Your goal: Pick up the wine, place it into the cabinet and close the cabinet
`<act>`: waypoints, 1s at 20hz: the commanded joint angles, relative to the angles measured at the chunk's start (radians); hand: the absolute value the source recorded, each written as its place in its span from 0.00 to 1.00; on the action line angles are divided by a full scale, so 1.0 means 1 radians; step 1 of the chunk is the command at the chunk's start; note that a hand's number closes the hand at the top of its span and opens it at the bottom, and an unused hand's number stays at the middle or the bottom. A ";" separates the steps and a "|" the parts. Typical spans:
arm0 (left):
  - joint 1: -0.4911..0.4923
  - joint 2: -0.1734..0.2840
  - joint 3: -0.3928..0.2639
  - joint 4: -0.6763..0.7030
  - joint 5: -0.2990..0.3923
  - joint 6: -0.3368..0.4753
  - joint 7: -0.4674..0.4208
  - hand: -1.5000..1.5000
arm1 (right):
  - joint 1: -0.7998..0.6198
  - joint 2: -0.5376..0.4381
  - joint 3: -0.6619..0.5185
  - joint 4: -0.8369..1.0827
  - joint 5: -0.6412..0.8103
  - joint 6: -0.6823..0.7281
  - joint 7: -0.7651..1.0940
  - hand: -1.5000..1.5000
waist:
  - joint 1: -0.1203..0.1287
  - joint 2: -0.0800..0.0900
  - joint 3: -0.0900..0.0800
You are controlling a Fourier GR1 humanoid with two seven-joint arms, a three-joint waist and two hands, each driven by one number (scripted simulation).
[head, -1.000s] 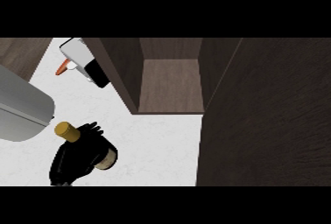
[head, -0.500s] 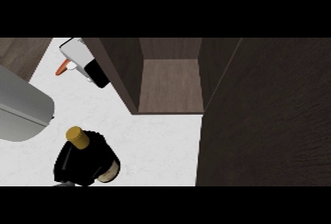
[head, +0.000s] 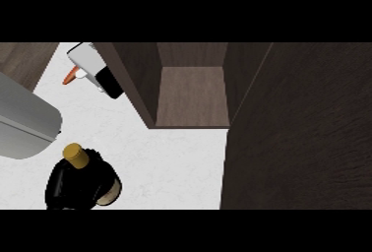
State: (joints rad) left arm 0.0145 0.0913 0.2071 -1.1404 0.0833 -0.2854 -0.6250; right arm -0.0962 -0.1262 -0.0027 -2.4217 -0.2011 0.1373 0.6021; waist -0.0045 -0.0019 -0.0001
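The wine bottle [head: 78,183] is black with a gold cap [head: 73,152] and a tan label, low at the left of the head view. Black fingers [head: 96,160] curl round its neck just right of the cap, so my left hand is shut on it, though hand and bottle are hard to tell apart. The dark wood cabinet [head: 193,96] stands open up and to the right of the bottle, its shelf bare. Its open door [head: 298,133] fills the right side. My right hand does not show.
A large grey rounded appliance [head: 22,123] sits at the left edge, close above the bottle. A white and black object with an orange tip [head: 94,74] lies at the top left beside the cabinet wall. White counter [head: 174,167] lies between bottle and door.
The bottle has shifted a little: its cap went slightly right and down, then back left. The fingers beside the cap now sit lower against the neck.
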 commanded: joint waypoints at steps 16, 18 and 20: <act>0.079 -0.090 -0.174 -0.609 0.099 0.116 0.370 1.00 | 0.004 0.014 0.004 -0.127 -0.088 -0.026 0.104 0.00 | 0.003 -0.002 0.001; 0.118 -0.075 -0.178 -0.695 0.087 0.098 0.421 1.00 | 0.054 0.027 0.021 -0.158 -0.058 -0.010 0.061 0.00 | 0.003 -0.003 0.001; 0.175 -0.091 -0.264 -0.743 0.056 0.139 0.419 1.00 | -0.008 -0.009 -0.041 -0.134 -0.127 -0.015 0.110 0.00 | 0.005 -0.002 0.000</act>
State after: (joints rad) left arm 0.1318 0.0091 0.0286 -1.7675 0.1576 -0.1815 -0.2667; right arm -0.1031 -0.1110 0.0074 -2.4241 -0.2052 0.1343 0.6266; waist -0.0007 -0.0037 0.0006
